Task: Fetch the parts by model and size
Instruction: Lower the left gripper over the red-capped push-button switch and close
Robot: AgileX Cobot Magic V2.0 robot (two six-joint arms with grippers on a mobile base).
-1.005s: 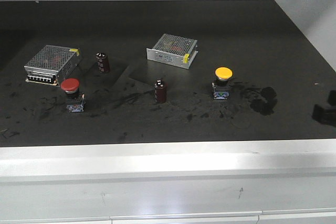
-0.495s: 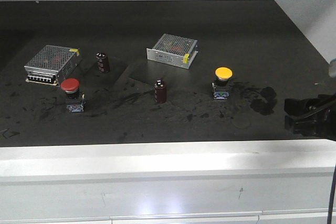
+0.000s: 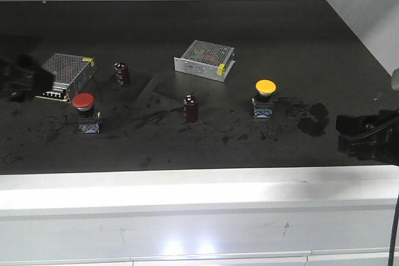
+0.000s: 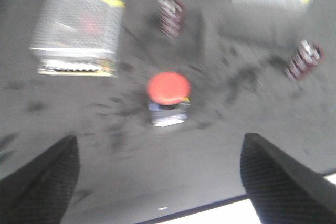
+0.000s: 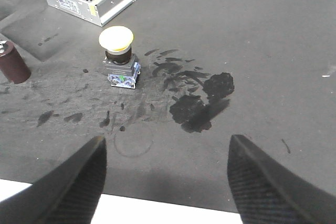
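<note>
Two push-button parts stand on the black table. The red-capped part is at the left, the yellow-capped part at the right, each on a dark base with blue marks. My left gripper hangs blurred at the far left, open and empty, with the red part ahead of its fingers. My right gripper is at the right edge, open and empty, with the yellow part ahead and to the left.
Two silver mesh-topped boxes lie at the back. Two dark maroon cylinders stand between the parts. Dark smears mark the table by the yellow part. A white ledge runs along the front edge.
The left gripper has come into the front view at the far left. The right gripper entered from the right edge earlier and has barely shifted since. The parts have not moved.
</note>
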